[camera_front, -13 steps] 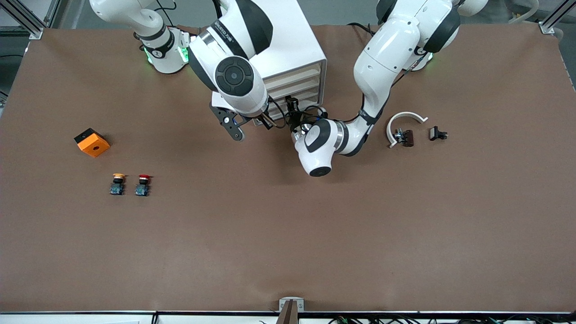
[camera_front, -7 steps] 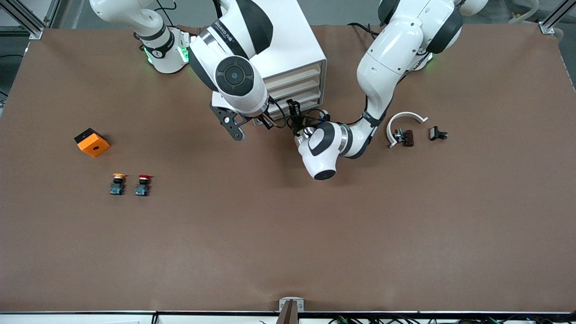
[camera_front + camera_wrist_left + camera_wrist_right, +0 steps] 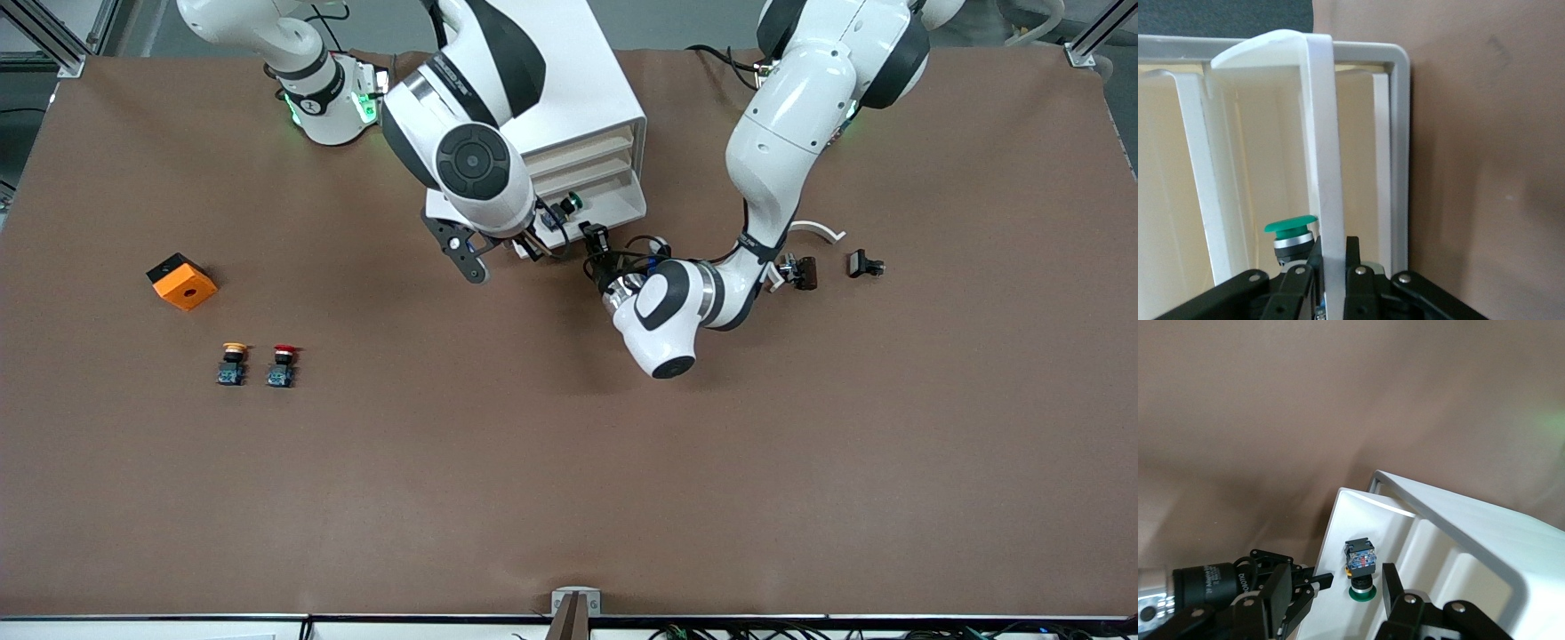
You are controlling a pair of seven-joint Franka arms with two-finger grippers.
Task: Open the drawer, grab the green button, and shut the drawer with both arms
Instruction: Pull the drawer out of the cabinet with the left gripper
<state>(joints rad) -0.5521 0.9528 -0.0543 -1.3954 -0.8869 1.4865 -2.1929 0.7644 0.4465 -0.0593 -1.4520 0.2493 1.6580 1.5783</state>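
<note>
You get even, bright overhead light on the brown counter (image 3: pixel 569 462), soft arm shadows pooling under both arms, a pale sheen across the counter nearest the front camera, a washed-out white drawer (image 3: pixel 1431 540) in the right wrist view, and blurred close-up jaws in both wrist views.

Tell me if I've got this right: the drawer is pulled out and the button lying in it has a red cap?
Not quite. The drawer is pulled out, but the button in it has a green cap, not red. The left wrist view shows the green cap clearly; the red-capped button sits out on the table.
</note>
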